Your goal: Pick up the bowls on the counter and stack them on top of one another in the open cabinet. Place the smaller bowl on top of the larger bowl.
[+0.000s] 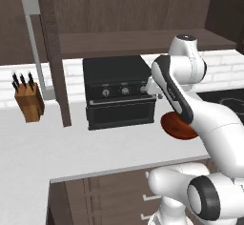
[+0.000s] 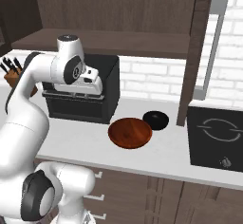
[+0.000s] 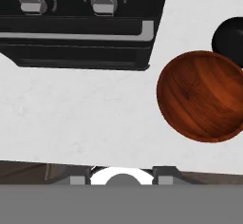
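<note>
Both bowls on worktop [image 2: 156, 159], claw up by the oven.

Larger bowl [image 2: 130, 133] reddish-brown, near right corner of black oven [image 2: 83, 107]; smaller bowl [image 2: 155, 120] black, touching or just beside its far-right rim. Claw [image 2: 95, 83] in front of oven top w/ nothing in it; jaw gap can't tell. Open cabinet [image 2: 109, 42] shelf above oven. Knife block [image 1: 28, 100] far left, hob [image 2: 216, 135] right.

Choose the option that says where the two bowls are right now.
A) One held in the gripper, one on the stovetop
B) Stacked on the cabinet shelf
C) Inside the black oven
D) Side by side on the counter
D: the reddish-brown bowl and the black bowl both sit on the counter, next to each other.
</note>
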### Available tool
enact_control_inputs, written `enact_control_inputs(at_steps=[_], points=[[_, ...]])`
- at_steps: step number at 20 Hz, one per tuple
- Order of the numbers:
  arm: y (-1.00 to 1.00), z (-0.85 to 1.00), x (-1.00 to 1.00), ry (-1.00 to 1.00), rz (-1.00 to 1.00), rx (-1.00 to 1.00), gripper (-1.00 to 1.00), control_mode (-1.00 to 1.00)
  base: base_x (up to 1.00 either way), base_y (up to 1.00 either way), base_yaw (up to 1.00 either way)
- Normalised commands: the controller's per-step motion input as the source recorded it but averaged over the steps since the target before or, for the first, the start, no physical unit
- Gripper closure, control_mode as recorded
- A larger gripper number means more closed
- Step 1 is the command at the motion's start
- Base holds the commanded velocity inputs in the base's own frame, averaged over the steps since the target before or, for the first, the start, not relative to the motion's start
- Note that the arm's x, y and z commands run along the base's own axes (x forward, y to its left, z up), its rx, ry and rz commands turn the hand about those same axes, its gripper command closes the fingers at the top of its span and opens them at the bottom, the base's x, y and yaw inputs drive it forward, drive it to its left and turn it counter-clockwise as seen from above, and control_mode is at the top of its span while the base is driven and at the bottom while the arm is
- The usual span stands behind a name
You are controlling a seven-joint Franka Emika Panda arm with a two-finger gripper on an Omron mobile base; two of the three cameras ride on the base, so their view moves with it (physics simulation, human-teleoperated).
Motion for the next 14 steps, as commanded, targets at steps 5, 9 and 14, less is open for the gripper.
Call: enact_control_inputs(at_steps=[5, 9, 14], points=[[-0.02, 0.00, -0.17, -0.01, 0.00, 0.00, -1.00, -1.00, 0.00, 0.00, 0.00], [-0.13, 0.00, -0.30, -0.07, 0.00, 0.01, -1.00, -1.00, 0.00, 0.00, 0.00], [-0.49, -0.03, -0.43, -0.02, -0.03, 0.00, -1.00, -1.00, 0.00, 0.00, 0.00]])
